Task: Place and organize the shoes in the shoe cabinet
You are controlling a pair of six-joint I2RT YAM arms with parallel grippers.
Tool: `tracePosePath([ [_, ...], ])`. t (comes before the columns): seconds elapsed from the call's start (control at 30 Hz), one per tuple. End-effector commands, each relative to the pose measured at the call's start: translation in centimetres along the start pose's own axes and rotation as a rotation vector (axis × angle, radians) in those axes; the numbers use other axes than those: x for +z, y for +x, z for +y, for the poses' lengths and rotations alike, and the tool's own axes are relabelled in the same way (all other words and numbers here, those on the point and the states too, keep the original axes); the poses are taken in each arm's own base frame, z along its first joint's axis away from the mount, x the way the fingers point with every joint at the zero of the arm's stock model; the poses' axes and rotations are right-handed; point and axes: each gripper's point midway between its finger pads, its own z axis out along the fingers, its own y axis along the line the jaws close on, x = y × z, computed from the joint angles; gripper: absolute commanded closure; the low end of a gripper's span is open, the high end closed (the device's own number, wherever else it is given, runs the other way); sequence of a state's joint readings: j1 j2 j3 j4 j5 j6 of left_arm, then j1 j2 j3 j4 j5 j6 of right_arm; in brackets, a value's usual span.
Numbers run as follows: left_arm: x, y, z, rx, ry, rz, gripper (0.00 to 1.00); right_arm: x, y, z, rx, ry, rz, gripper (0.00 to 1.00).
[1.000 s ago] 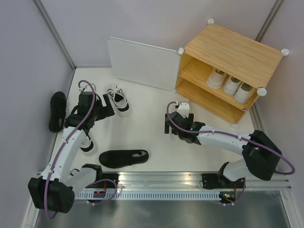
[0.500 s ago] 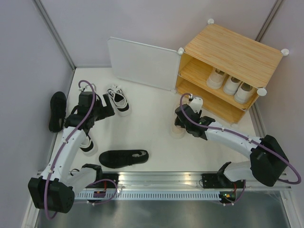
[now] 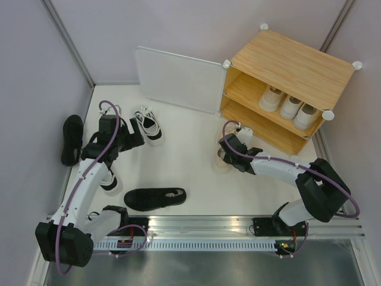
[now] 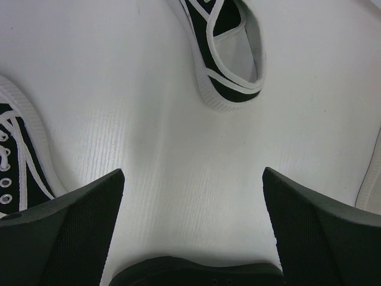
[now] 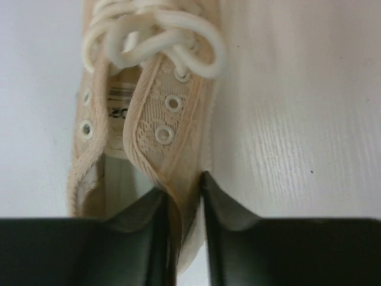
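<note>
A beige lace-up shoe (image 3: 222, 162) (image 5: 149, 107) lies on the white floor in front of the shoe cabinet (image 3: 292, 59). My right gripper (image 3: 228, 149) (image 5: 181, 196) is shut on the shoe's right side wall near the heel, one finger inside and one outside. Three white shoes (image 3: 290, 106) stand on the cabinet's upper shelf. My left gripper (image 3: 138, 138) (image 4: 193, 196) hangs open over bare floor, just short of a white sneaker with black trim (image 3: 149, 125) (image 4: 229, 53). A similar sneaker (image 4: 18, 155) lies at its left.
The cabinet's white door (image 3: 178, 78) stands swung open to the left. One black shoe (image 3: 155, 198) lies near the front rail and another (image 3: 71, 139) by the left wall. A sneaker (image 3: 110, 182) lies partly under the left arm.
My right gripper has shifted towards the cabinet, come down over the beige shoe's heel end and closed on its side wall. The left arm has not moved.
</note>
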State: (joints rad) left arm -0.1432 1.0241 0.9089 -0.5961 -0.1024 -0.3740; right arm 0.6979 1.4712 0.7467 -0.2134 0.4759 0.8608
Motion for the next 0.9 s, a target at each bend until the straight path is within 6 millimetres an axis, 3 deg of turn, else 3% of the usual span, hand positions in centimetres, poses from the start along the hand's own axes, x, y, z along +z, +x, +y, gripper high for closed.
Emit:
tracePosePath([
  [0.0,0.2,-0.3,-0.1,0.034,0.015,-0.015,0.00,-0.2,-0.3,1.5,-0.016,-0.048,0.014,0.77],
  [0.03,0.2,-0.3,-0.1,0.034,0.015,-0.015,0.00,-0.5,-0.6,1.5,-0.025,-0.045,0.015,0.95],
  [0.07,0.2,-0.4,-0.2,0.033,0.015,-0.017,0.00,-1.0,-1.5,1.6,-0.024,-0.049,-0.007,0.99],
  [0.17,0.2,-0.3,-0.2,0.034,0.018,-0.016,0.00,-3.2,-4.6,2.2,-0.024,-0.060,-0.077,0.99],
  [0.4,0.1,-0.4,-0.2,0.034,0.018,-0.019,0.00,-8.9,-15.0,3.0,0.055,-0.018,-0.307,0.99],
  [0.5,0.2,-0.4,-0.2,0.032,0.017,-0.017,0.00,-9.8,-18.3,3.2,0.107,-0.013,-0.356,0.99],
  [0.63,0.1,-0.4,-0.2,0.034,0.018,-0.019,0.00,-9.6,-21.7,3.2,0.169,-0.010,-0.393,0.99],
  [0.87,0.1,-0.4,-0.3,0.032,0.021,-0.019,0.00,-6.2,-25.8,0.8,0.305,0.058,-0.438,0.99],
])
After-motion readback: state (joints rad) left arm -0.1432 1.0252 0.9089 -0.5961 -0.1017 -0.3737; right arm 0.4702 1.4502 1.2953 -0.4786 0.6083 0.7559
